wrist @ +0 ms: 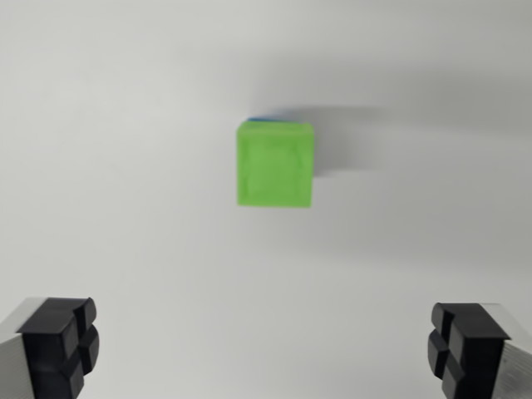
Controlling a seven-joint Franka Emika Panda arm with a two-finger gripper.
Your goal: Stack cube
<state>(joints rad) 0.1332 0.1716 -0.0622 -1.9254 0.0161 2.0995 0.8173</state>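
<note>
A green cube (275, 164) sits on the white surface near the middle of the wrist view. A thin strip of a blue cube (263, 119) peeks out along its top edge, so the green one appears to rest on top of it. My gripper (264, 349) is open, with one black finger (60, 345) at the bottom left and the other finger (465, 349) at the bottom right. Nothing is between them. The cubes lie well clear of the fingertips, farther up in the picture. The image is slightly blurred.
A soft grey shadow (357, 137) stretches from the cube toward the wrist view's right. The white table surface (125, 208) fills everything else in view.
</note>
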